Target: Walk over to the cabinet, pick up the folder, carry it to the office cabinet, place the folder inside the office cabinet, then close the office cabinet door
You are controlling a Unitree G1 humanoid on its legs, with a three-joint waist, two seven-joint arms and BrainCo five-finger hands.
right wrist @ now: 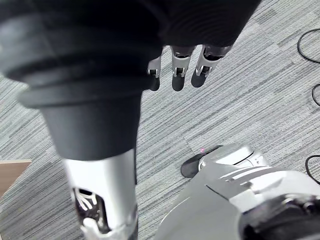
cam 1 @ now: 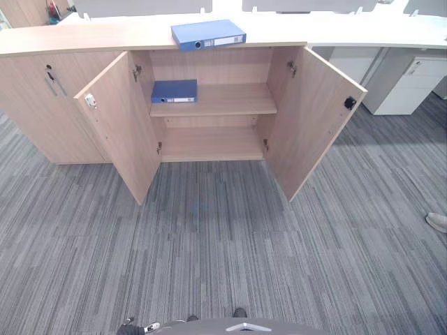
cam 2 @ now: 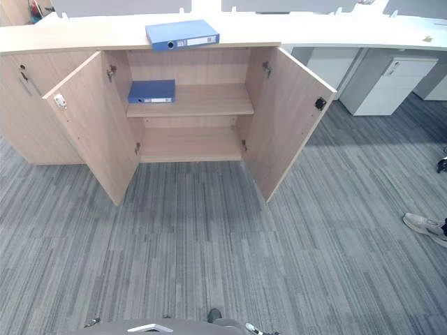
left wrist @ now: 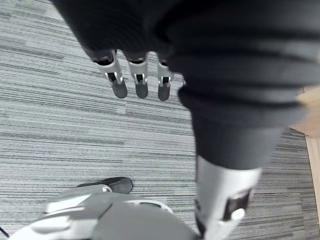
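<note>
A blue folder [cam 1: 208,33] lies flat on top of the long wooden cabinet [cam 1: 84,35], straight ahead across the carpet. Below it the office cabinet [cam 1: 213,101] stands with both doors swung open, the left door [cam 1: 120,125] and the right door [cam 1: 314,117] angled out toward me. A second, darker blue folder [cam 1: 174,91] lies on its upper shelf at the left. My left hand [left wrist: 140,75] hangs over the carpet with straight fingers and holds nothing. My right hand [right wrist: 177,67] hangs the same way, fingers straight and empty.
A white drawer unit [cam 1: 408,84] stands under a white desk [cam 1: 377,31] to the right of the cabinet. A person's shoe [cam 2: 426,225] rests on the grey carpet at the far right. The closed cabinet section [cam 1: 42,105] continues to the left.
</note>
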